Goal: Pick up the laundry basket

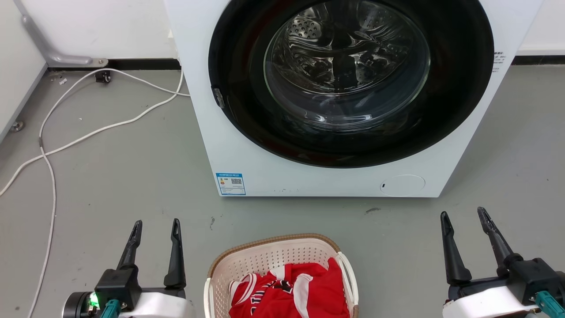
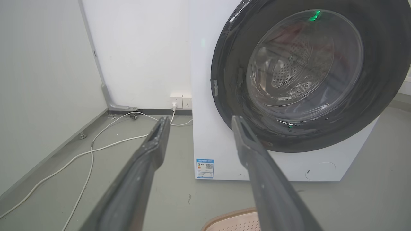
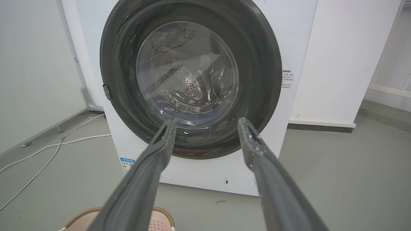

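Observation:
The cream-white laundry basket (image 1: 265, 258) with its brown rim sits on the grey floor at the bottom centre of the head view, holding a red garment (image 1: 291, 291). My left gripper (image 1: 156, 226) stands open to the basket's left, apart from it, with nothing between its fingers. To the basket's right my right gripper (image 1: 463, 217) is open too, and further off. A corner of the basket's rim (image 2: 231, 218) peeks in low in the left wrist view beneath the left gripper (image 2: 199, 120). The basket (image 3: 160, 215) also shows at the bottom left in the right wrist view.
A white washing machine (image 1: 247, 150) with a closed round dark door (image 1: 348, 79) stands just beyond the basket. White cables (image 1: 88, 132) trail over the floor to the left, near a wall (image 1: 17, 66). Bare grey floor lies on both sides of the basket.

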